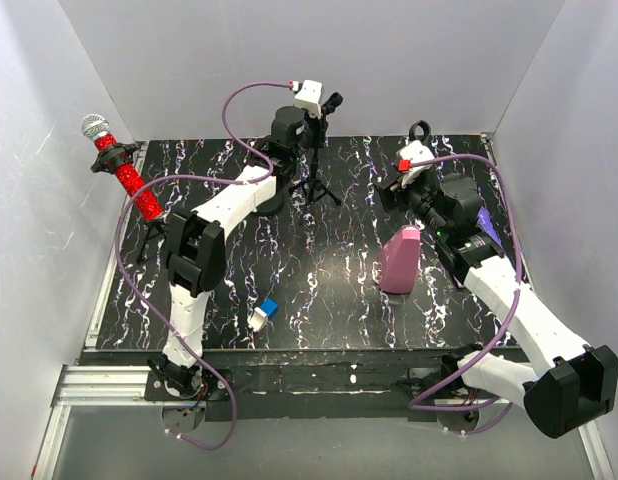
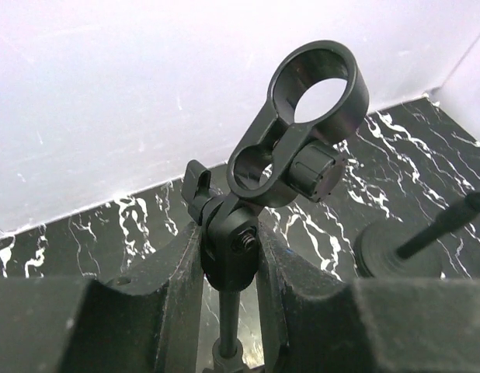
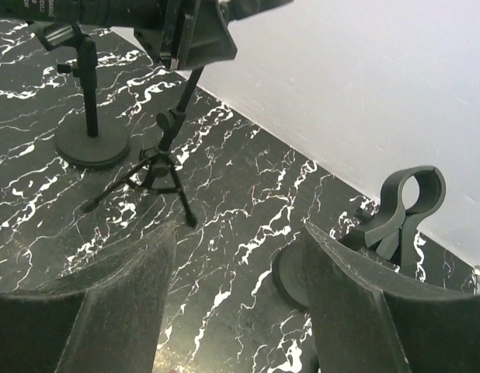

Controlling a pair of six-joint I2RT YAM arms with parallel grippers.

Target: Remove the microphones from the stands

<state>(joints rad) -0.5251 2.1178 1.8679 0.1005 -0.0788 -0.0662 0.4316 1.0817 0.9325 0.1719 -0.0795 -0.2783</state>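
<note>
While the outstretched left pincer (image 2: 231, 242) clamps the tripod stand (image 2: 280, 151), the right pincer (image 3: 238, 233) hovers agape.

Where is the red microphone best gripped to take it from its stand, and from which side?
Probably grip the microphone on its long red handle below the clip, pinching across it. Come from the right, over the table: the wall crowds its left side, and the handle slants down that way.
</note>
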